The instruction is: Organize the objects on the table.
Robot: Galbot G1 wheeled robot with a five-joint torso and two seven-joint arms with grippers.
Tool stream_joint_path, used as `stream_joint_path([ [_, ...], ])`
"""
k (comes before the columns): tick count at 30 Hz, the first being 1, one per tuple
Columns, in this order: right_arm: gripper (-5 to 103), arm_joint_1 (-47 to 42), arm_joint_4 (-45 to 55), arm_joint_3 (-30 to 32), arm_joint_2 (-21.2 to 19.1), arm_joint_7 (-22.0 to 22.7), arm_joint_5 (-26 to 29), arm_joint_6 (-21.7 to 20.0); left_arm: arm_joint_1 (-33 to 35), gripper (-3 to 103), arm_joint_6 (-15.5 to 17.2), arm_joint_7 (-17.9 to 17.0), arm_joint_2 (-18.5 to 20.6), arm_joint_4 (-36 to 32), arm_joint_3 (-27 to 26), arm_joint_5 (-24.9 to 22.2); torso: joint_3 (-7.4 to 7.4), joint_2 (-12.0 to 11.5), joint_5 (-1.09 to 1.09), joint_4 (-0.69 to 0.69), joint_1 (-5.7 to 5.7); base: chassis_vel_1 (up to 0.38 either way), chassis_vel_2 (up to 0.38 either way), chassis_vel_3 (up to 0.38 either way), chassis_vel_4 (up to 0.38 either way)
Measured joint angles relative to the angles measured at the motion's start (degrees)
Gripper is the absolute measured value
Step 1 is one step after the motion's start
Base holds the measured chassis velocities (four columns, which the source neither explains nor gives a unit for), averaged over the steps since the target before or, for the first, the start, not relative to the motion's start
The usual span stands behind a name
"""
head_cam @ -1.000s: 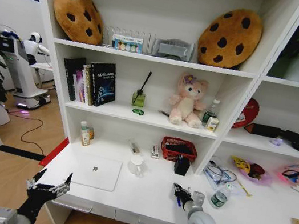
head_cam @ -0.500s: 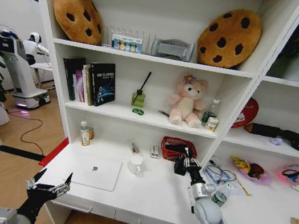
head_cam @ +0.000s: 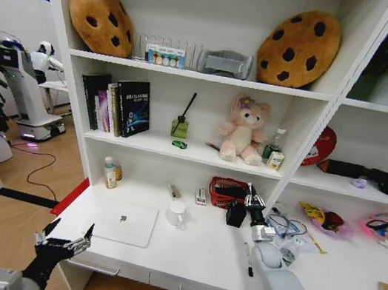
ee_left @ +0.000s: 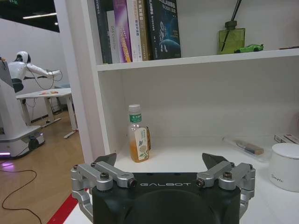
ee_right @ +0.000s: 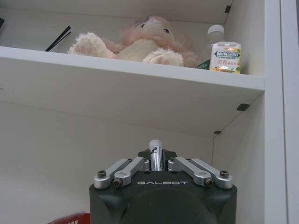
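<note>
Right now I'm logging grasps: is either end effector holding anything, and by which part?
The right end effector pinches a pen just below its pale tip, above the desk. The left end effector is open and holds nothing.

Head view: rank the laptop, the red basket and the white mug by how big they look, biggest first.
1. laptop
2. red basket
3. white mug
All stand on the white desk at similar depth, so the order is fairly safe.

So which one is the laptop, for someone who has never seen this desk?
Start at the long white desk under the shelves. On its left part, beside the white mug, lies a slim silver laptop, closed and flat. It is the only wide flat slab there, with a small dark logo on top.
</note>
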Motion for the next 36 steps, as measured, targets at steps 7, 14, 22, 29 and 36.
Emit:
stream_joint_path([
  [7,12,4.75,-5.96,-1.93,2.08,-0.09,0.16,0.3,0.0,100,0.0,0.0,0.0,0.0,0.0,0.0,-0.01,0.01,-0.01,0.0,-0.01,0.0,0.0,0.0,0.0],
  [14,12,6.41,-8.56,-2.54,3.92,-0.22,-0.68,0.94,0.0,100,0.0,0.0,0.0,0.0,-0.01,0.0,0.0,0.01,-0.01,0.02,-0.01,0.0,0.0,0.0,0.0],
  [22,12,2.65,-5.35,-1.9,3.71,-0.26,-0.34,-2.15,0.0,100,0.0,0.0,0.0,0.0,0.0,0.0,-0.01,0.01,0.0,0.0,-0.02,0.0,0.0,0.0,0.0],
  [29,32,1.16,-4.31,-1.74,3.24,-0.09,-0.36,-3.59,0.0,100,0.0,0.0,0.0,0.0,-0.01,0.0,-0.01,0.01,0.0,0.0,-0.01,0.0,0.0,0.0,0.0],
  [36,60,-3.99,5.25,-0.92,-0.26,0.11,2.69,-9.6,0.0,100,0.0,0.0,0.0,0.0,-0.01,0.0,-0.01,0.01,0.0,-0.01,-0.01,0.0,0.0,0.0,0.0],
])
